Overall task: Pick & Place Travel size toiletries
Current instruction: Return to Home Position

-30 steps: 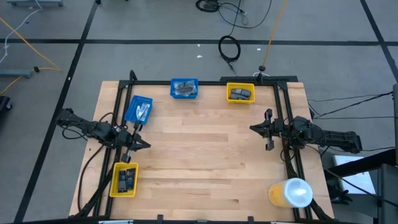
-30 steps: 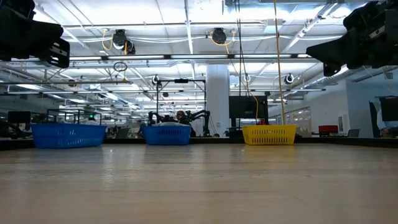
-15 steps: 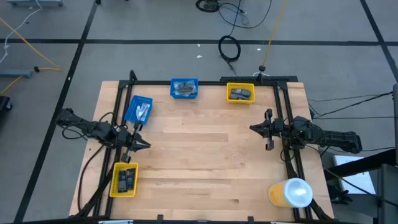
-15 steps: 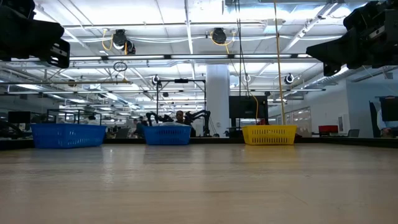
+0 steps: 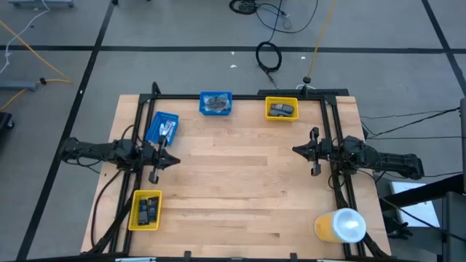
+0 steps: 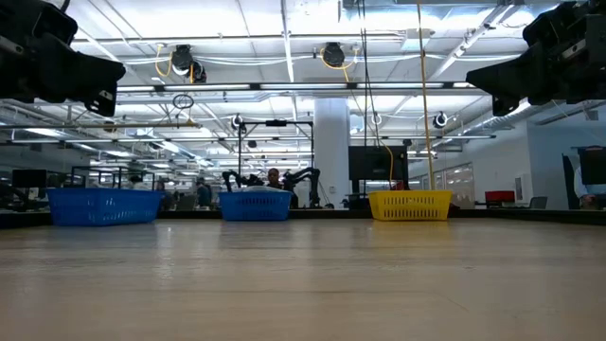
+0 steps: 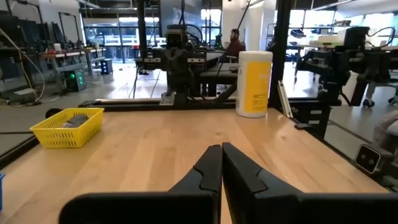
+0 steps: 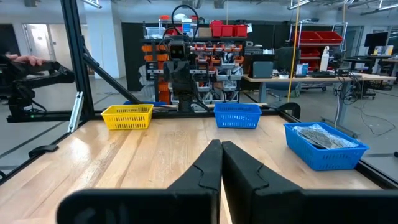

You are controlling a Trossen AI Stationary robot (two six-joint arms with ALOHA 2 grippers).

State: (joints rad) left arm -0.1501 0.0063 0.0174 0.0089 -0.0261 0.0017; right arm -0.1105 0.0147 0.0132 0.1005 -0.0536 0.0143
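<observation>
The toiletries lie in four bins. White tubes fill the blue bin (image 5: 162, 128) by the left arm. Dark-grey pieces sit in the far blue bin (image 5: 215, 103) and the far yellow bin (image 5: 281, 108). Dark oblong pieces rest in the near yellow bin (image 5: 145, 209). My left gripper (image 5: 173, 160) hangs above the table's left side, shut and empty, its fingertips meeting in the left wrist view (image 7: 221, 149). My right gripper (image 5: 297, 150) hangs above the right side, shut and empty (image 8: 221, 146). Both are well above the wood in the low view.
A large yellow-and-white cylinder (image 5: 341, 225) stands at the table's near right corner, also seen from the left wrist (image 7: 254, 83). A black frame (image 5: 240, 97) runs along the far, left and right edges. The middle of the wooden table (image 5: 240, 175) is bare.
My left arm has swung round: its gripper, which slanted toward the near right, now points level toward the table's right edge, and its tip has shifted a little toward the far edge. The fingers stay shut. The right arm and the bins have kept still.
</observation>
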